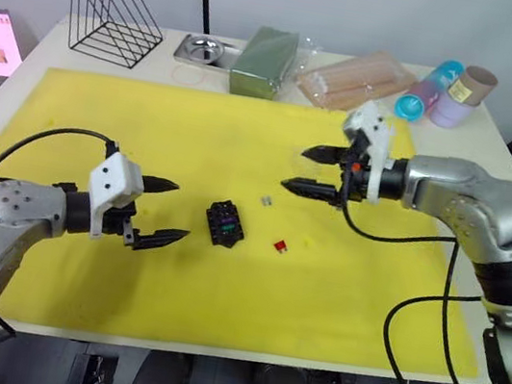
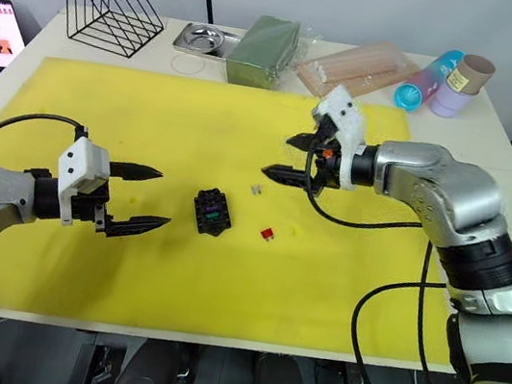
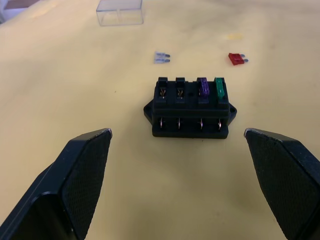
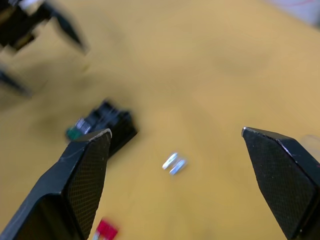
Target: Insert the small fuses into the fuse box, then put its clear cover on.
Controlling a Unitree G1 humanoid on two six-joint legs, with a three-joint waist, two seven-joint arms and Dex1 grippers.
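Your left claw (image 1: 162,208) and right claw (image 1: 310,170) are both gaping wide, holding nothing, with the fuse box (image 1: 225,223) lying between them, while your left wrist view is revealing purple and green fuses (image 3: 211,88) seated.

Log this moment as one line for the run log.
fuse box: purple, green fuses seated | red fuse, grey fuse: loose on mat | clear cover: off | left hand, right hand: open, empty

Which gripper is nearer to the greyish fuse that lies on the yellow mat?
The right. The right gripper hangs just beyond the greyish fuse, on its right side. The left gripper is farther off, past the fuse box.
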